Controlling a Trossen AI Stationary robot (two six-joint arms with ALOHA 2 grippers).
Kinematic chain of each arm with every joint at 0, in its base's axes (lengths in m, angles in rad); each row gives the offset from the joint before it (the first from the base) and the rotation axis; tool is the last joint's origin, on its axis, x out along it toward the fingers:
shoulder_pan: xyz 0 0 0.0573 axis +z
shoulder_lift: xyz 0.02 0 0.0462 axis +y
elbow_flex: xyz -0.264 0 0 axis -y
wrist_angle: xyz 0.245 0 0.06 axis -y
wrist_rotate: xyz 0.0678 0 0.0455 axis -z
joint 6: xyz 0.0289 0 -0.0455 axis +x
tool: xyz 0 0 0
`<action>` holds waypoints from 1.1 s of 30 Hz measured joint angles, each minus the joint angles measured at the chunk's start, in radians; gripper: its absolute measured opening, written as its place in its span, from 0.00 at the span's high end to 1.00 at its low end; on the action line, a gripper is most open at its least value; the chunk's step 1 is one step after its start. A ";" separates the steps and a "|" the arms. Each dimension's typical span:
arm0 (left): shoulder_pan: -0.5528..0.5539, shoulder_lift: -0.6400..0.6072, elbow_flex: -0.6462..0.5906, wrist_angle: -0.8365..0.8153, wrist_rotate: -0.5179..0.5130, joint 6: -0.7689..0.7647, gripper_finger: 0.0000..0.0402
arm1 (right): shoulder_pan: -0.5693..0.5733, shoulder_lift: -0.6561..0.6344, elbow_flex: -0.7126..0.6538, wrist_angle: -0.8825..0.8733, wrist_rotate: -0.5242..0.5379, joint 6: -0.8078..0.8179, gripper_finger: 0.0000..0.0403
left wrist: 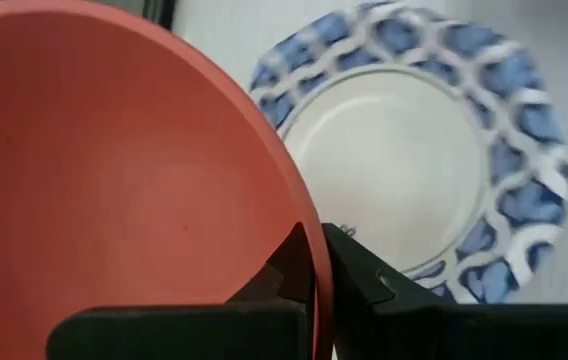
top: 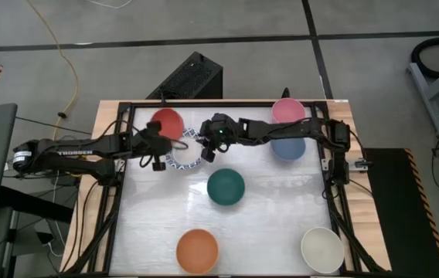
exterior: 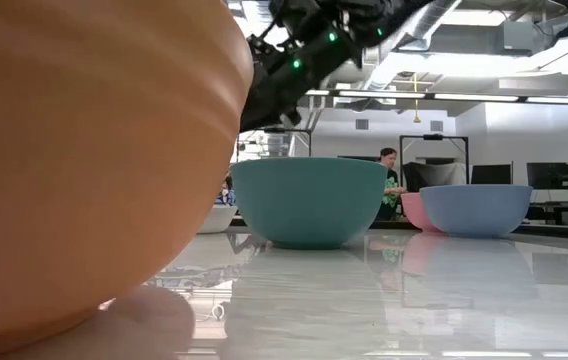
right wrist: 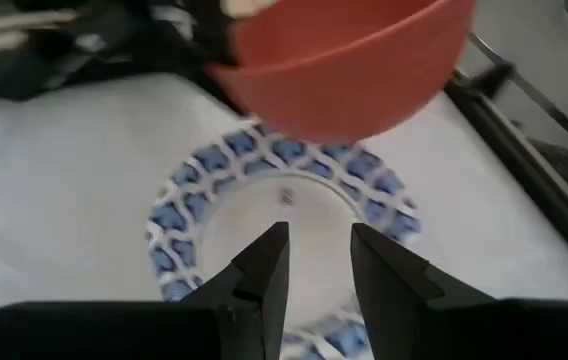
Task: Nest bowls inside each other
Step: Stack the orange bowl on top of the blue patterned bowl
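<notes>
My left gripper [left wrist: 314,255] is shut on the red bowl [top: 167,123] at the table's far left. In the right wrist view the red bowl [right wrist: 344,60] hangs above the far edge of a blue-and-white patterned plate [top: 188,153]. My right gripper [right wrist: 316,262] hovers open over that plate, with nothing between its fingers. The dark green bowl [top: 226,187] stands at the table's middle. The orange bowl [top: 197,251] stands near left and the cream bowl [top: 321,249] near right. The pink bowl [top: 287,110] and the blue bowl [top: 287,145] stand far right. My left gripper pinches the red bowl's rim [left wrist: 311,285], one finger inside the bowl and one outside. The fingers slant down from the table's left, across the rim. The bowl is lifted clear and tilted.
In the low view the orange bowl [exterior: 94,160] fills the left side, close to the camera. Behind it stand the green bowl [exterior: 309,200], the pink bowl [exterior: 416,212] and the blue bowl [exterior: 476,208]. A person [exterior: 389,165] sits in the room beyond. A black frame [top: 119,193] edges the table.
</notes>
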 joint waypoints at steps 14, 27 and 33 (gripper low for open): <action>-0.186 0.001 0.001 0.106 -0.582 0.489 1.00 | 0.077 0.000 0.427 -0.392 0.486 -0.185 0.68; -0.210 0.001 0.001 0.365 -0.719 0.824 1.00 | 0.113 0.002 0.433 -0.048 0.492 -0.403 0.68; -0.203 0.007 0.001 0.429 -0.742 0.866 1.00 | 0.113 0.002 0.433 0.031 0.481 -0.420 0.68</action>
